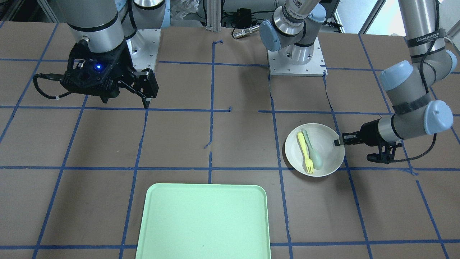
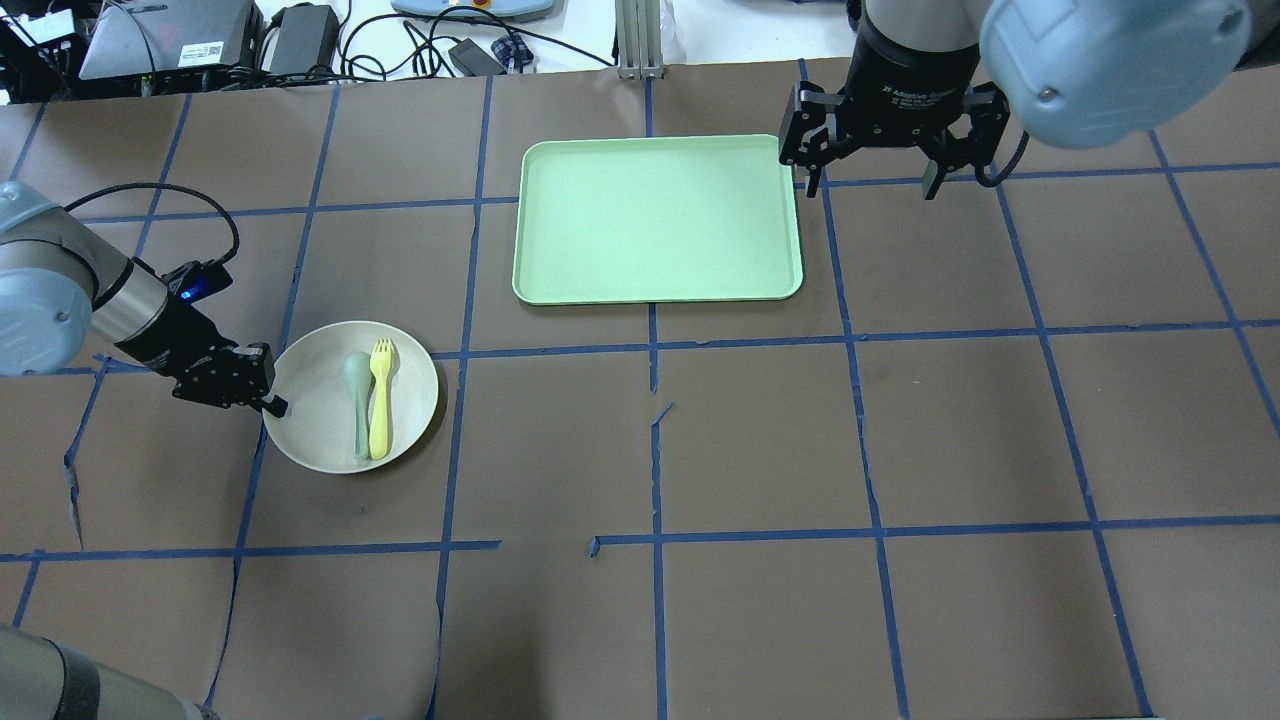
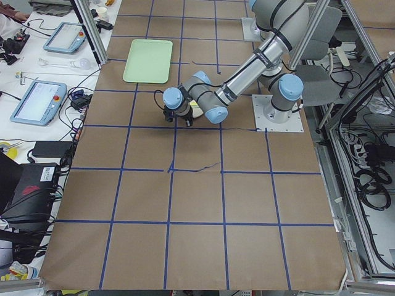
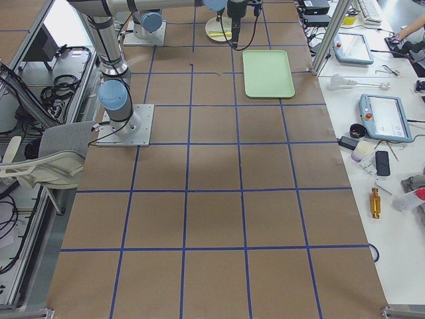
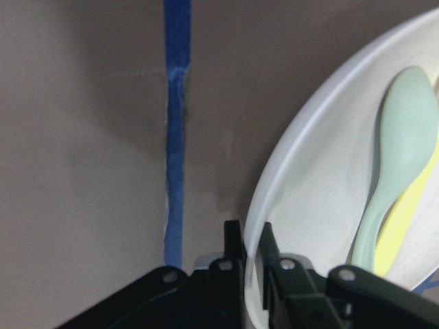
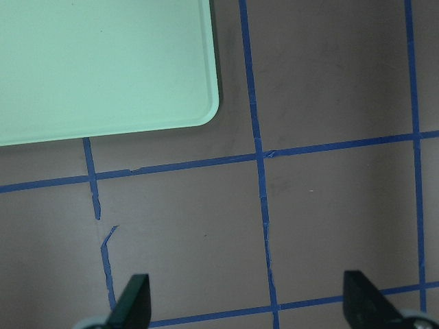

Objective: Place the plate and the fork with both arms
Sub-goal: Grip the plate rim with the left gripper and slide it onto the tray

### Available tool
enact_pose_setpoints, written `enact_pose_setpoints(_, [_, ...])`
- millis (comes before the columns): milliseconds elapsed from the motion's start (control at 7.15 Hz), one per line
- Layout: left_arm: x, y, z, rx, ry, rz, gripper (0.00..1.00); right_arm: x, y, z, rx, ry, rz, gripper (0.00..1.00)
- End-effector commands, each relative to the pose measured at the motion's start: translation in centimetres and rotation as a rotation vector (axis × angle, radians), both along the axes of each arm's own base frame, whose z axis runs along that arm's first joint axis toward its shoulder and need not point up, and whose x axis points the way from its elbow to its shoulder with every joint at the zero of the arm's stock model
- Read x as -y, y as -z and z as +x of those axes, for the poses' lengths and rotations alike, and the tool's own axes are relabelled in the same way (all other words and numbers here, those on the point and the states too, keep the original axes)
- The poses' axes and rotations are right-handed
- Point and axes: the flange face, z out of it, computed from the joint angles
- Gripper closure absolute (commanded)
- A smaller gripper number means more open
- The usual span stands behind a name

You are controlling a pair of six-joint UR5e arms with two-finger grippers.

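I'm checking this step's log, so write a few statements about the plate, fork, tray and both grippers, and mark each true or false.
1. Nothing lies on the tray. True.
2. The fork lies in the plate beside a spoon. True.
3. The plate sits on the tray. False: it sits on the table, apart from the tray.
4. The left gripper has the plate's rim between its fingers. True.
5. The right gripper holds the fork. False: it is open and empty, over the table beside the tray.
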Motion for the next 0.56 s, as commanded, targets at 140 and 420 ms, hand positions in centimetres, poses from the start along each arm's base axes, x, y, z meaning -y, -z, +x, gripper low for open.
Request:
enact_pose_setpoints(140, [5.5, -7.1, -3.0, -0.024, 0.007, -0.040, 1.00, 0.0, 0.0, 0.0, 0.000, 0.000, -0.001, 0.00])
enact_pose_setpoints(420, [10.4, -10.5, -7.1, 0.005, 0.042, -0.072, 1.00, 0.0, 0.0, 0.0, 0.000, 0.000, -0.001, 0.00])
